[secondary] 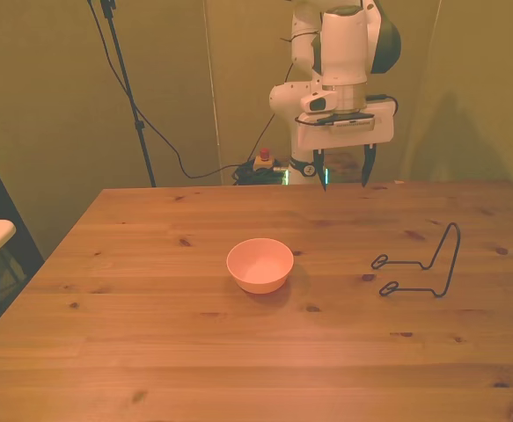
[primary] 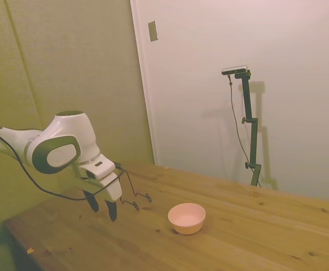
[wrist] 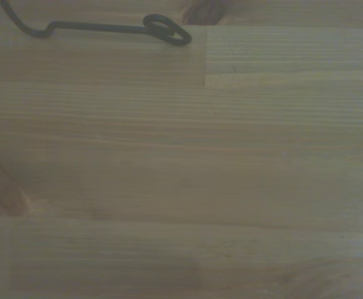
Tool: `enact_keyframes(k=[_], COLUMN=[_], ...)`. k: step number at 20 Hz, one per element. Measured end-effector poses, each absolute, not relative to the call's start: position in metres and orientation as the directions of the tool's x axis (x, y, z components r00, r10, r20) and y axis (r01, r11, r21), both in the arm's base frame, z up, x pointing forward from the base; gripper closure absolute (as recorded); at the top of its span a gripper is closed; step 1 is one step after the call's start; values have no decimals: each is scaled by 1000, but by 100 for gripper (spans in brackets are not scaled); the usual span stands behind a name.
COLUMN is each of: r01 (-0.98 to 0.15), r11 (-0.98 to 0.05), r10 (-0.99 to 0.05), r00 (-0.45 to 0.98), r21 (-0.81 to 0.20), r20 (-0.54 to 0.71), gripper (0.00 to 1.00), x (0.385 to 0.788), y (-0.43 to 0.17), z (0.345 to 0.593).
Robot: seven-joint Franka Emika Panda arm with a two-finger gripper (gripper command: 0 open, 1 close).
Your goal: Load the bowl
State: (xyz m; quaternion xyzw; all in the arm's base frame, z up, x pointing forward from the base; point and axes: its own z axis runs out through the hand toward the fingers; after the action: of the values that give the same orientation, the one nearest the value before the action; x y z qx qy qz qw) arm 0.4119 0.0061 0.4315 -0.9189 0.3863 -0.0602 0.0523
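Bowl [secondary: 260, 264] upright on the wooden surface [secondary: 150, 352], toward the front view's left of the wire rack [secondary: 423, 268] and well apart from it. Hand [secondary: 345, 180] hangs empty, fingers spread, nearer the rack; bowl lies toward the front view's lower left of it.

Dim, warm yellow-pink light tints the side and front views. The bowl [secondary: 260, 264] throws a soft shadow away from the gripper [secondary: 345, 180]. The wrist view is blurred and grey, with the rack [wrist: 106, 28] below the gripper only softly outlined. No glare.
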Motion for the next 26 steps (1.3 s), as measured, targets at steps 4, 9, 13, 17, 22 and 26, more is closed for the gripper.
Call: enact_keyframes(k=[4, 9, 13, 17, 22, 26], r01=[-703, -736, -769, -800, -825, -835], r11=[-697, -662, -625, -584, -552, -543], r10=[-716, -748, -779, -810, -831, -836], r00=[692, 643, 602, 562, 532, 527], r21=[-140, -137, -138, -136, -122, -92], r20=[90, 164, 172, 171, 165, 151], gripper=[0, 0, 0, 0, 0, 0], x=[416, 445, 485, 524, 559, 582], y=[2, -41, -77, -101, -115, -113], z=[437, 465, 465, 453, 434, 404])
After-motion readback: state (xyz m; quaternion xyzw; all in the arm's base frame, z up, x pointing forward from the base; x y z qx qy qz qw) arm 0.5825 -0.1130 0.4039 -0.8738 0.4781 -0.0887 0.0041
